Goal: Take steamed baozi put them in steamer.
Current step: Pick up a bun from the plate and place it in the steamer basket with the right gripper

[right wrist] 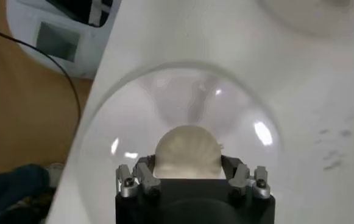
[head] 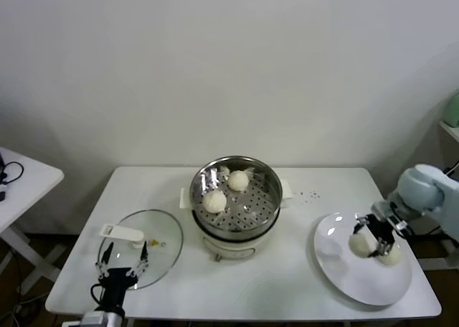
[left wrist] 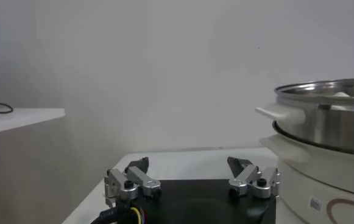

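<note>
two steamed baozi lie on the perforated tray inside the steamer (head: 237,198), which stands upright at the middle of the white tabletop (head: 287,277): one bun (head: 214,201) toward the robot's left, one (head: 238,180) farther back. they are round, with no clear long axis; their pleated tops face up.

two more are over the white plate (head: 362,277) at the robot's right. one bun (head: 361,244) sits between the fingers of the right gripper (head: 373,239); in the right wrist view the same bun (right wrist: 187,152) fills the gap between the jaws, pleated dome outward, both fingers pressed against its sides, so the jaws are clamped on it at a moderate width. whether it touches the plate i cannot tell. the other bun (head: 391,254) rests on the plate just beside the gripper, on its near-right side.

the left gripper (head: 122,264) hangs parked over the near edge of the glass lid (head: 159,237), left of the steamer, its jaws spread apart and holding nothing.
</note>
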You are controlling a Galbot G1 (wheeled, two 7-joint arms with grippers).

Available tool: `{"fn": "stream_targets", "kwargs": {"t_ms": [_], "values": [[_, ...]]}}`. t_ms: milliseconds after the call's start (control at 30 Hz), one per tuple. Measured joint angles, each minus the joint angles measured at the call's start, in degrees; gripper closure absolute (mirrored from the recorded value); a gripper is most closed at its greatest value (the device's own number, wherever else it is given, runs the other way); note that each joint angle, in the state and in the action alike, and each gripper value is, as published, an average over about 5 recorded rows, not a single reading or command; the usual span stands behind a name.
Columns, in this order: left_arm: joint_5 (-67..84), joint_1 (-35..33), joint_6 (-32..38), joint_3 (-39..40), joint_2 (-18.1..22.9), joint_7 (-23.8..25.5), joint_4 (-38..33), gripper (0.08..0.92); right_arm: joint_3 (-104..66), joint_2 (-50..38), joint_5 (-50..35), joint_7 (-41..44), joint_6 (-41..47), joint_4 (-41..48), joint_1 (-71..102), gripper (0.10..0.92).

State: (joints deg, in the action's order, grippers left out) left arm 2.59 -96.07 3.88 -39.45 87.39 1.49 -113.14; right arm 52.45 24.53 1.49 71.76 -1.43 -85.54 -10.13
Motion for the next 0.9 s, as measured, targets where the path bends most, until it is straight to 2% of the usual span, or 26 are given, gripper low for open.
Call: {"fn": "stream_targets", "kwargs": {"t_ms": [200, 400, 900], "values": [[-0.31, -0.22, -0.51, 0.12, 0.04, -0.01, -0.62, 0.177, 5.98, 5.95, -0.33, 0.32, -4.74, -1.00, -13.80, 0.313], [-0.47, -0.35, -0.91, 0.27, 0.23, 0.02, -1.15, 0.177, 8.47, 13.39, 3.93, -0.41, -11.52, -1.55, -22.38, 0.313], [0.12, -1.44, -1.62, -0.61, -0.12, -0.05, -2.10, 0.177, 11.57, 28.80, 14.75, -3.59, -24.01, -2.86, -23.78, 0.313]]}}
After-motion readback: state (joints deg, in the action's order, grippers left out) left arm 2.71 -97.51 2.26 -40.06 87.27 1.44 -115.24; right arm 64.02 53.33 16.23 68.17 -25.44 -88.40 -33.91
